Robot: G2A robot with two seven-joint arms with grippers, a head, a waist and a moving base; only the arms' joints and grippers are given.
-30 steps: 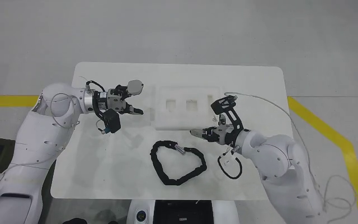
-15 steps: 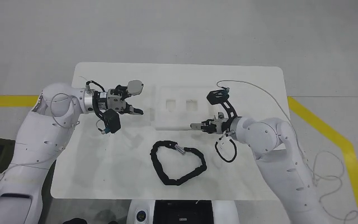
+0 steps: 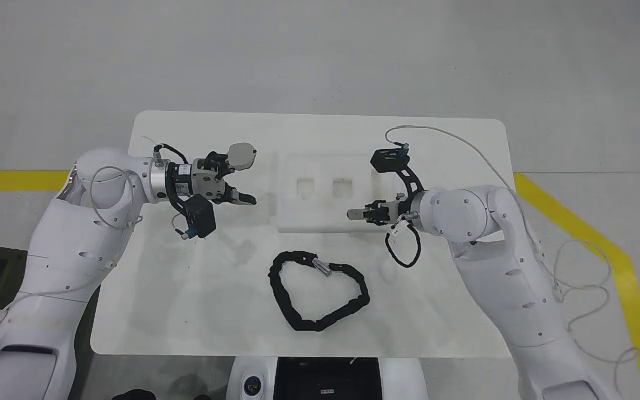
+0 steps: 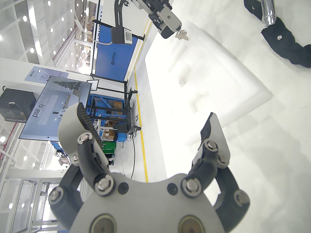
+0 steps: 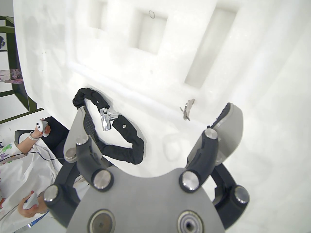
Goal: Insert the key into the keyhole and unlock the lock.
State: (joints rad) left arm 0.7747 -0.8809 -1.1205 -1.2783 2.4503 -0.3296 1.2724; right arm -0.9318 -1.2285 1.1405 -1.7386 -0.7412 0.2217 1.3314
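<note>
A small metal key rests on the white foam tray near its front edge, beside a long slot. My right gripper is open and just short of the key, which lies nearer one finger. From the left wrist view the key sits right at the right gripper's tip. The black chain lock lies in a loop on the table in front of the tray, its metal cylinder on the far side. My left gripper hangs open and empty left of the tray.
A black cable loop dangles under my right wrist. A small wire ring lies in one tray slot. The white table has bare room left and right of the chain.
My right gripper has moved away from the chain toward the foam tray's front edge, up to the key. The left arm and the chain have not moved.
</note>
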